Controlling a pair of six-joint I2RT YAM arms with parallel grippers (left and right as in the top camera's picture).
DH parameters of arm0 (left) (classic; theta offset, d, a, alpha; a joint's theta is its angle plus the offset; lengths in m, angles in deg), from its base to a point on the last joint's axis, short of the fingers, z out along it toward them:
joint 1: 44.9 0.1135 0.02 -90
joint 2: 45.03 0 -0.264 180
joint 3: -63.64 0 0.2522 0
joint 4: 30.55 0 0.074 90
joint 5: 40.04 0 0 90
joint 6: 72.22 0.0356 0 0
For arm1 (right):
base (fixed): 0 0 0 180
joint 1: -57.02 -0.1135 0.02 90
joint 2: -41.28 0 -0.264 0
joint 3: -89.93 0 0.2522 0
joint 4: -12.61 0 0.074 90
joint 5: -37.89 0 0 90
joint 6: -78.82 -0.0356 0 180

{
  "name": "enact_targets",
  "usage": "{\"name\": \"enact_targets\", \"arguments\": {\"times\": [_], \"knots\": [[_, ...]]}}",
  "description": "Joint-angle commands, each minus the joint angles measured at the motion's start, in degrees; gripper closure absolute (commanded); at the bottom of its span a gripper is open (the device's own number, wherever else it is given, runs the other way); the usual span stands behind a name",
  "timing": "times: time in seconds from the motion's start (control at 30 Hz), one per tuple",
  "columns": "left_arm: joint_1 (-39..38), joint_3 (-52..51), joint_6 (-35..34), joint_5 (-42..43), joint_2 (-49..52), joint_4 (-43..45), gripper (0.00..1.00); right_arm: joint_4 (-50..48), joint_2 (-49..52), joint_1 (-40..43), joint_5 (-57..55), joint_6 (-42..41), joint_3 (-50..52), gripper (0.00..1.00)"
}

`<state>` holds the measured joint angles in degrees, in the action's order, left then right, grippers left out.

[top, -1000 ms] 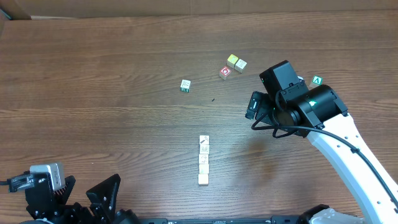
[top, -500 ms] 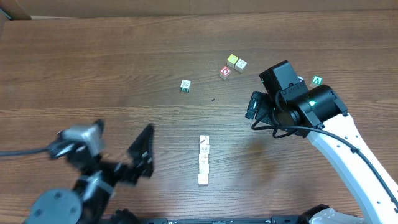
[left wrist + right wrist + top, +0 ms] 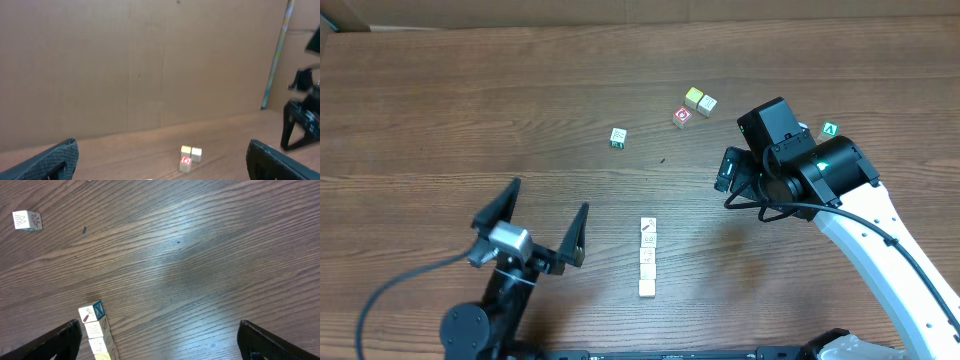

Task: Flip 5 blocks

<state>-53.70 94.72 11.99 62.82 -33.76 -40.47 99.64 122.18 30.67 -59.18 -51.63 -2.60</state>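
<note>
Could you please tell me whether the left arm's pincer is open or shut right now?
Open: the left arm's black two-finger pincer has its fingers spread wide apart, gripping nothing.

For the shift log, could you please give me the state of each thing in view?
Left gripper: open, empty, clear of all blocks.
Right gripper: open, empty.
Block row: lying in a straight line, ends touching, not gripped.
Lone block: lying apart, not gripped.
Block pair: side by side, touching.
Red cube: lying beside the pair.
A cube: lying near the right arm.
</note>
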Motion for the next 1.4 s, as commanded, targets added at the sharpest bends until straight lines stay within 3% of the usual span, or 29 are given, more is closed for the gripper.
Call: {"name": "enact_targets", "arguments": {"times": [0.0,0.4,0.6,0.73,1.37], "knots": [[2.51,-6.36,1.55,2.14,-6.23,0.96,0.0,-0.11,-0.55,0.07,-0.81,0.2,-1.11,0.0],[4.87,-16.98,1.53,-5.86,-11.1,-0.07,0.0,-0.11,-0.55,0.07,-0.81,0.2,-1.11,0.0],[8.31,-17.05,1.57,-6.14,-11.1,-7.87,0.0,-0.11,-0.55,0.07,-0.81,0.2,-1.11,0.0],[9.2,-17.05,4.79,-6.4,-11.1,-7.96,0.0,-0.11,-0.55,0.07,-0.81,0.2,-1.11,0.0],[9.2,-17.05,4.68,-6.88,-11.1,-7.87,0.0,-0.11,-0.55,0.07,-0.81,0.2,-1.11,0.0]]}}
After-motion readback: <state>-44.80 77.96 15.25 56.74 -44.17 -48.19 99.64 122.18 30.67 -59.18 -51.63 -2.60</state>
